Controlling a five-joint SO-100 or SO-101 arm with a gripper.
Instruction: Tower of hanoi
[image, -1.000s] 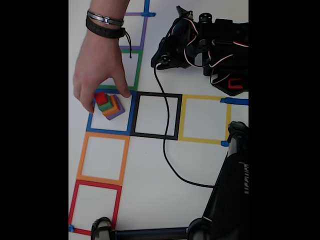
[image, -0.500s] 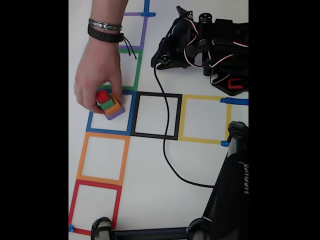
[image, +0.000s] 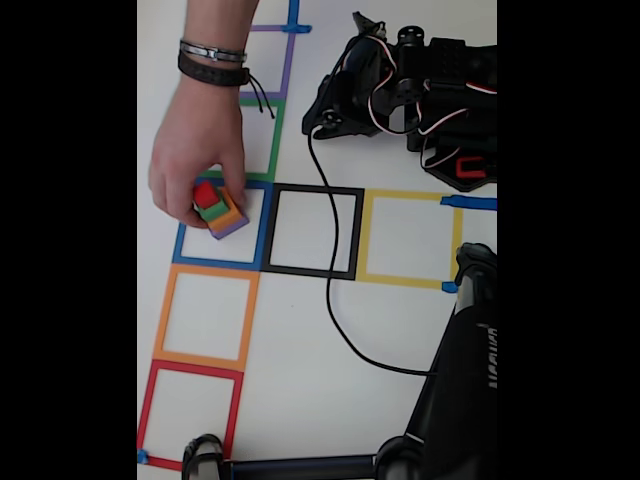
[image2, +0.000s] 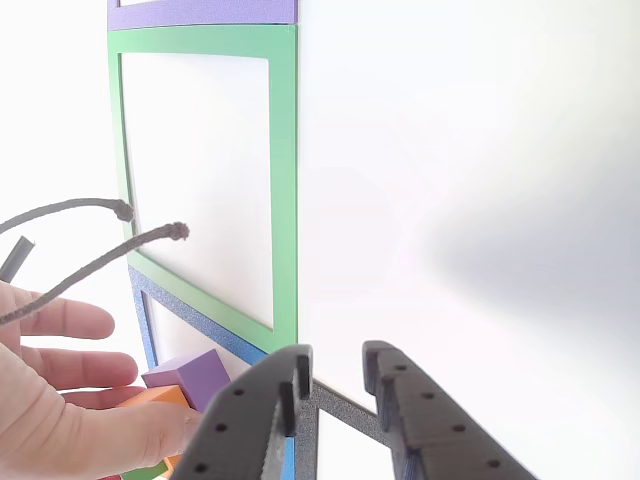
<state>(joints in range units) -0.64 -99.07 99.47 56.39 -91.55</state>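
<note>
The tower of hanoi (image: 219, 209) stands stacked near the middle of the blue tape square (image: 262, 240): red cube (image: 205, 193) on top, then green (image: 212, 211), orange (image: 231, 214) and purple (image: 235, 228). A person's hand (image: 195, 140) reaches in from the top, its fingers around the stack. In the other view the purple cube (image2: 205, 378) and orange cube (image2: 165, 397) show beside the hand (image2: 60, 420). The folded arm (image: 400, 80) rests at the upper right. My gripper (image2: 335, 362) hangs right of the cubes, slightly open, nothing between its fingers.
Tape squares lie on the white table: green (image: 275, 140), black (image: 312, 271), yellow (image: 410, 280), orange (image: 205, 270), red (image: 190, 368). A black cable (image: 335, 300) runs from the arm down to a black stand (image: 460, 380) at the lower right.
The hand has closed its fingers around the stack. The arm has not moved.
</note>
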